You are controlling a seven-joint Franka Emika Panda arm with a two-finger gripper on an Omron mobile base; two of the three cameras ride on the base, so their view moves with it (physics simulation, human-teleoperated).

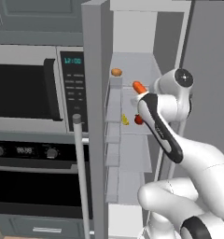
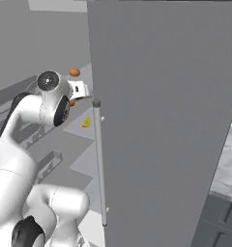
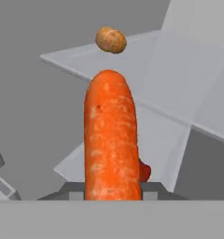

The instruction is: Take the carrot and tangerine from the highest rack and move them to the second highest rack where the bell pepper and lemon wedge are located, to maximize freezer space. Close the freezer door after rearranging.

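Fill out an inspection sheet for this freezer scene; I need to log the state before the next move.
Surface: highest rack, pale flat panel inside the open freezer; more racks stacked below.
Job's things: carrot held in the gripper, off the rack; tangerine on the highest rack; bell pepper and lemon wedge on the rack below.
Freezer door: open, edge-on, grey bins on its inner face.
Clutter: nothing seen.
Gripper: shut on the carrot.
Cables: nothing seen.
Surroundings: microwave and oven to the left of the freezer.
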